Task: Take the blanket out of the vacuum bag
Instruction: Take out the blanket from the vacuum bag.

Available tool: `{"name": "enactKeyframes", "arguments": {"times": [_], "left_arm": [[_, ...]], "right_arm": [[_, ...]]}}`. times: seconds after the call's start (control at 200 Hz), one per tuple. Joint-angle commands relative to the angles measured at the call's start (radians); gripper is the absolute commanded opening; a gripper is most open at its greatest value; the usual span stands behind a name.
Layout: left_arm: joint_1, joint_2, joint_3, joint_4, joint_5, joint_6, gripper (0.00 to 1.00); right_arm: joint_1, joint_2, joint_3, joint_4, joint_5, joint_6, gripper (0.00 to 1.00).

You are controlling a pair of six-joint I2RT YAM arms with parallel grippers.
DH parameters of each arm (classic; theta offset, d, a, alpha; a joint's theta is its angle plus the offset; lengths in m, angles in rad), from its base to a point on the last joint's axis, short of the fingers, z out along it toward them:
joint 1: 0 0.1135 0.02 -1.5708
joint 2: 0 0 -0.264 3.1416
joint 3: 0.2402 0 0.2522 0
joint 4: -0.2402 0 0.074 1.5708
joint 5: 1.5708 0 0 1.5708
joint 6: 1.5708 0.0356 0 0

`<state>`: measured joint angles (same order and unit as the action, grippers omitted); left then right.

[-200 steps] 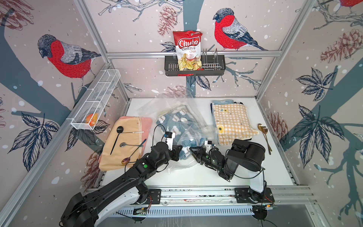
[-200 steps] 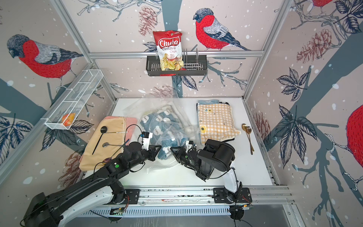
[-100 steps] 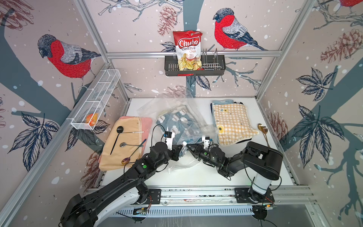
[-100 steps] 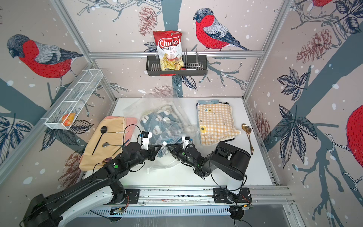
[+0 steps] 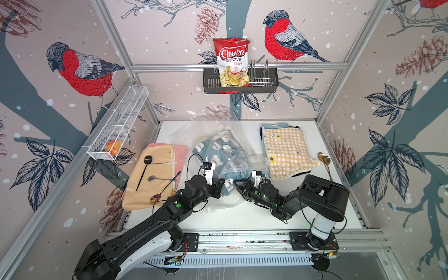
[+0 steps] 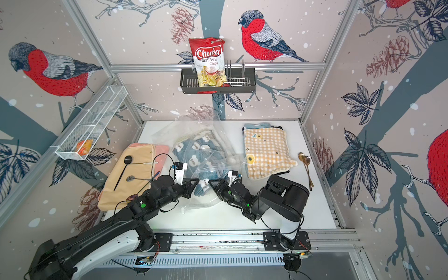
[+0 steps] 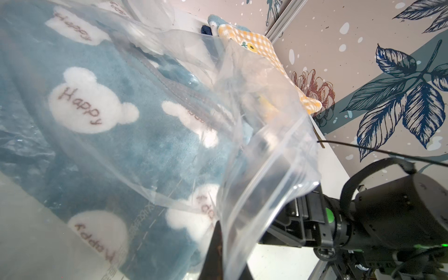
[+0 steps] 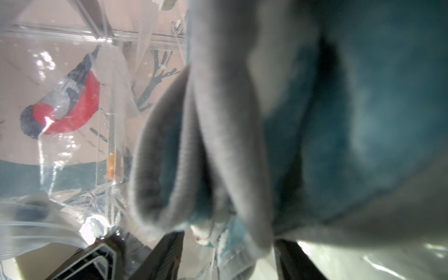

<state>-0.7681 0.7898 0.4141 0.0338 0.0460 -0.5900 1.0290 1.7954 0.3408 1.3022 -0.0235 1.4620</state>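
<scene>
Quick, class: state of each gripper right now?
Left gripper: shut on the bag.
Right gripper: open, its fingers either side of a fold of the blanket.

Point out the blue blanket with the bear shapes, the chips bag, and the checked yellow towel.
blue blanket (image 7: 101, 135), left wrist view, on the fleece between the white bear patches.
chips bag (image 5: 232, 63), a top view, on its printed front.
checked yellow towel (image 6: 268, 151), a top view, middle of the checked cloth.
</scene>
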Motion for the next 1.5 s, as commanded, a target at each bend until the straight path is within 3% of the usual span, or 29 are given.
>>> {"name": "enactKeyframes", "arguments": {"times": [0.0,0.145,0.52,0.755,1.016,1.216,1.496], "left_arm": [[0.000,0.001,0.002,0.046,-0.001,-0.004,0.00],[0.000,0.006,-0.001,0.052,0.000,-0.005,0.00],[0.000,0.009,-0.011,0.060,0.000,-0.007,0.00],[-0.001,0.005,-0.005,0.054,-0.001,-0.007,0.00],[0.000,-0.005,0.038,0.019,-0.015,0.009,0.00],[0.000,-0.030,0.086,-0.024,-0.046,0.032,0.00],[-0.001,-0.024,0.098,-0.029,-0.043,0.039,0.00]], "right_arm": [[0.001,0.030,-0.004,0.070,0.011,0.023,0.62],[-0.006,0.074,0.023,0.047,0.030,0.025,0.68],[-0.043,0.135,0.112,0.042,0.009,-0.013,0.67],[0.002,0.009,0.178,-0.124,0.003,-0.079,0.57],[0.003,-0.091,0.240,-0.269,0.006,-0.123,0.56],[-0.023,-0.087,0.222,-0.261,0.008,-0.106,0.55],[-0.018,-0.031,0.199,-0.184,0.005,-0.063,0.72]]}}
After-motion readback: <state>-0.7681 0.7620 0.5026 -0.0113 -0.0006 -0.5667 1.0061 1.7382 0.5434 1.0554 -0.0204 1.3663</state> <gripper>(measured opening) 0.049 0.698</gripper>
